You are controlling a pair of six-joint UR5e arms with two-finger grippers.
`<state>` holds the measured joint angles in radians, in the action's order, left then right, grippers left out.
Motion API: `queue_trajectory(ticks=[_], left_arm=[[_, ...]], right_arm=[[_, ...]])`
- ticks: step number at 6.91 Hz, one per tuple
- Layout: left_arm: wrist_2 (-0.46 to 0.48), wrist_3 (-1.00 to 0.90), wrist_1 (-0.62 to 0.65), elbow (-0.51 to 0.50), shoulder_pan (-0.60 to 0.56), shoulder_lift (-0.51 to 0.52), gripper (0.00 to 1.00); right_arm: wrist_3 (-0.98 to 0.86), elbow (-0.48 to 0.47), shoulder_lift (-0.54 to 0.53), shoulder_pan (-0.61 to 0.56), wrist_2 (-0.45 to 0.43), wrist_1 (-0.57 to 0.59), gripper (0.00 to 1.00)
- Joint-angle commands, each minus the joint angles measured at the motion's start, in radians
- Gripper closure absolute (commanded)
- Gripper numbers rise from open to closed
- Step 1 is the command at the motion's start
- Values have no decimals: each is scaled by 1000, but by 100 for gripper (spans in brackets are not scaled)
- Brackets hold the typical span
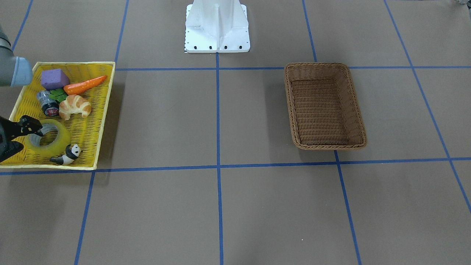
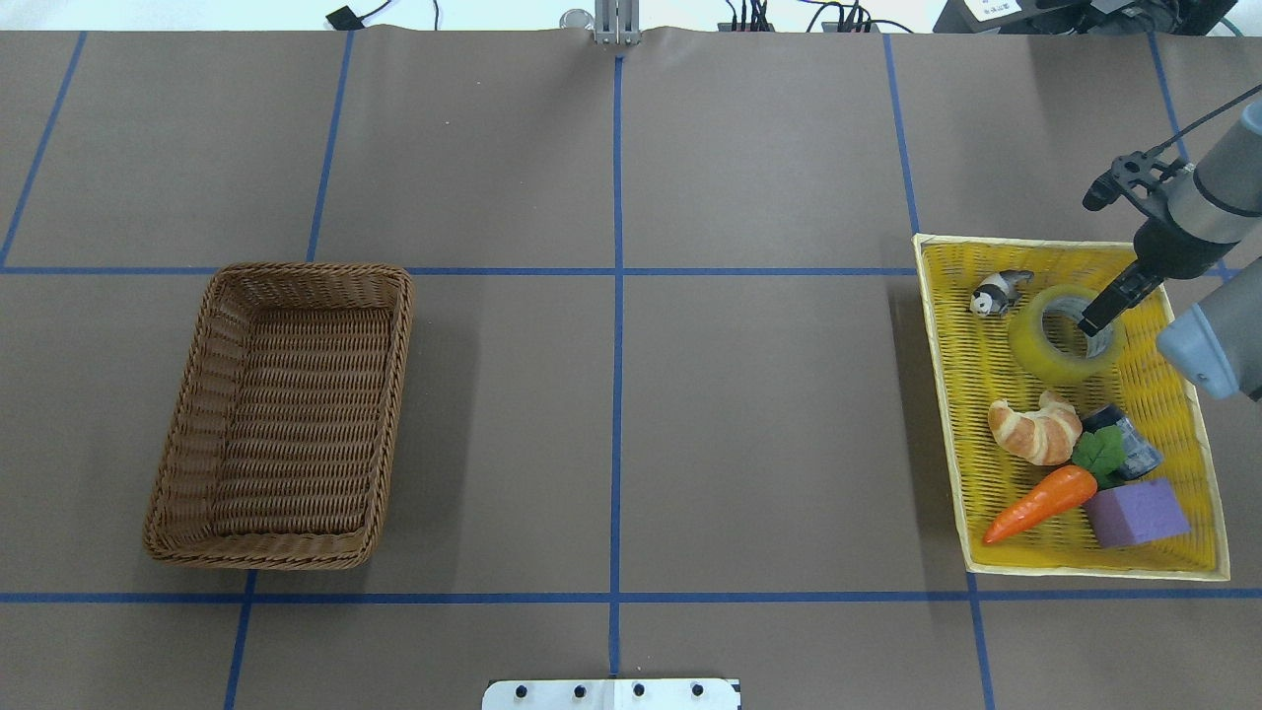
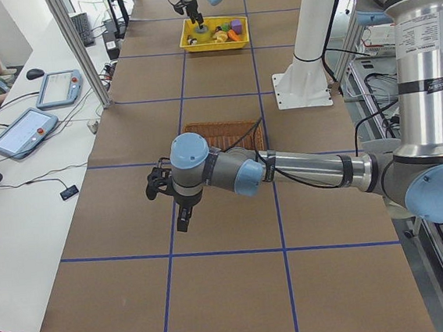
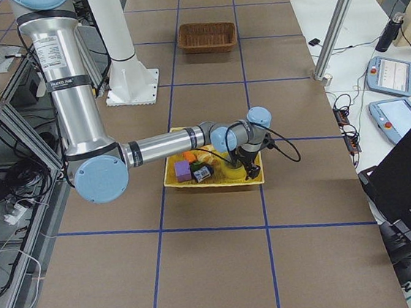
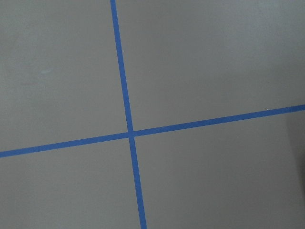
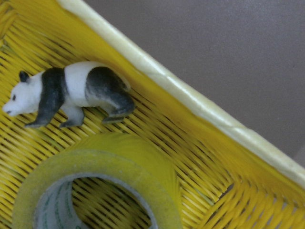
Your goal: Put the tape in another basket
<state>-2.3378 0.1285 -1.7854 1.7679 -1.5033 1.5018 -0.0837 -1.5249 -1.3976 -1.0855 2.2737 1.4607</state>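
Tape (image 2: 1037, 347) lies flat in the yellow tray (image 2: 971, 370), so my right gripper (image 1: 29, 138) straddles its wall, spread, one finger in the core, clamping nothing yet, the basket (image 2: 306, 268) well apart.

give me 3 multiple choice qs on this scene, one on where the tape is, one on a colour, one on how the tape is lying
1. The tape is:
A inside the tray
B outside the tray
C half over its rim

2. The block is:
A green
B purple
C red

3. The tape:
A stands on edge
B lies flat, hole up
C is lifted clear of the weave

Answers:
1 A, yellow weave shows all round it in the overhead view.
2 B, it is plainly purple in both the overhead and front views.
3 B, the overhead and right wrist views look straight down into its core, with weave showing through the hole.
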Motion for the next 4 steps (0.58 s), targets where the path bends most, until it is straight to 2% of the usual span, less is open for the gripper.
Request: queue_trajectory(ticks=[1, 2, 4], left_arm=[[0, 0, 0, -1, 0, 0, 2], [0, -1, 0, -1, 0, 0, 2], [0, 0, 0, -1, 0, 0, 2]], right_arm=[[1, 0, -1, 1, 0, 0, 70], [-1, 0, 0, 1, -2, -2, 100], [-1, -18, 6, -2, -13, -3, 100]])
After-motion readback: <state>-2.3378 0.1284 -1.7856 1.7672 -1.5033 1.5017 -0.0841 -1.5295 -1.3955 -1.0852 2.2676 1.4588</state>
